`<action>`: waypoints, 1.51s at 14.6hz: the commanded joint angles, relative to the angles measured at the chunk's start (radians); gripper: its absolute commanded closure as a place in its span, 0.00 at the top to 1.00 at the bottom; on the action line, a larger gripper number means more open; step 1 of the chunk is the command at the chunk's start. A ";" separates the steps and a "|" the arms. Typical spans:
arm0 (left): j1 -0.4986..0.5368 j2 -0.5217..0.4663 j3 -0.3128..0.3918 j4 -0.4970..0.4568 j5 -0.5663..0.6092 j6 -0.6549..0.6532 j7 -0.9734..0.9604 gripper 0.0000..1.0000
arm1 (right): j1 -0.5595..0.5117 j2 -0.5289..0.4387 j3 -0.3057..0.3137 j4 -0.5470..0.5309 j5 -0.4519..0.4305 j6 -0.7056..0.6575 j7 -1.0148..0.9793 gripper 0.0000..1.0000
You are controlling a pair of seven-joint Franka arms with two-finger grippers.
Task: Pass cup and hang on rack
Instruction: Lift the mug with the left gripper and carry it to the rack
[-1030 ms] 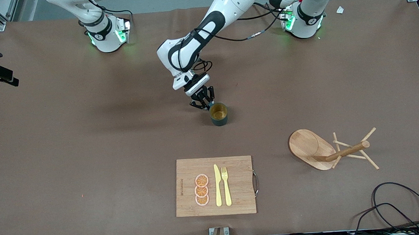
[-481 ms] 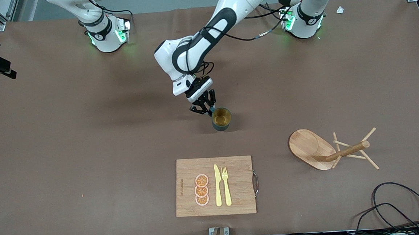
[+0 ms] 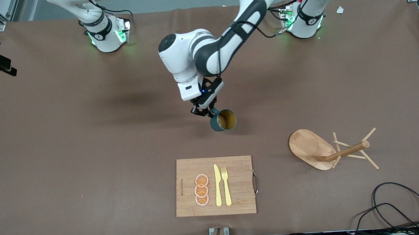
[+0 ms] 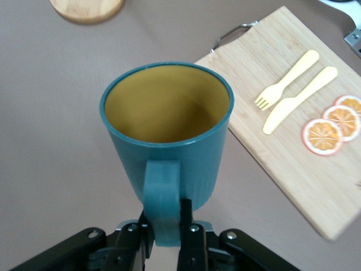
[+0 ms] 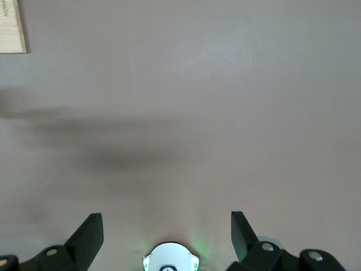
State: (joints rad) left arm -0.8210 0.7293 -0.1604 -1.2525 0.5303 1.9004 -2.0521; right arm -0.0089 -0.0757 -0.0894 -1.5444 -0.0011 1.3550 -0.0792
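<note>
One cup (image 3: 223, 120) in left claw (image 3: 204, 109); one rack (image 3: 329, 150); three orange slices (image 3: 201, 190).

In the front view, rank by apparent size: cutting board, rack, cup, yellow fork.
1. cutting board
2. rack
3. cup, held off the table by the left gripper, so it sits closer to the camera and looks slightly enlarged
4. fork, longer than the cup but far thinner

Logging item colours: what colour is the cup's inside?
Yellowish-brown inside the teal cup, clearest in the left wrist view.
</note>
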 commanded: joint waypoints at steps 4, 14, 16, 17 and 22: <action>0.127 -0.123 -0.007 -0.028 -0.274 0.120 0.130 0.00 | -0.005 -0.047 0.011 -0.031 0.001 0.012 0.016 1.00; 0.374 -0.303 -0.008 -0.070 -0.783 0.181 0.479 0.00 | -0.005 -0.047 0.010 -0.037 0.007 0.015 0.016 1.00; 0.434 -0.340 -0.007 -0.096 -0.912 0.181 0.576 0.00 | -0.005 -0.047 0.010 -0.037 0.007 0.016 0.016 1.00; 0.463 -0.346 -0.007 -0.103 -0.955 0.180 0.622 0.00 | -0.005 -0.047 0.010 -0.037 0.007 0.016 0.016 1.00; 0.592 -0.357 -0.007 -0.148 -1.240 0.178 0.872 0.00 | -0.005 -0.047 0.010 -0.036 0.013 0.024 0.016 1.00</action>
State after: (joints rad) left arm -0.2644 0.4045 -0.1587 -1.3401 -0.6170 2.0724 -1.2686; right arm -0.0085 -0.0950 -0.0862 -1.5505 0.0005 1.3616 -0.0789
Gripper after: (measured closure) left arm 0.789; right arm 0.000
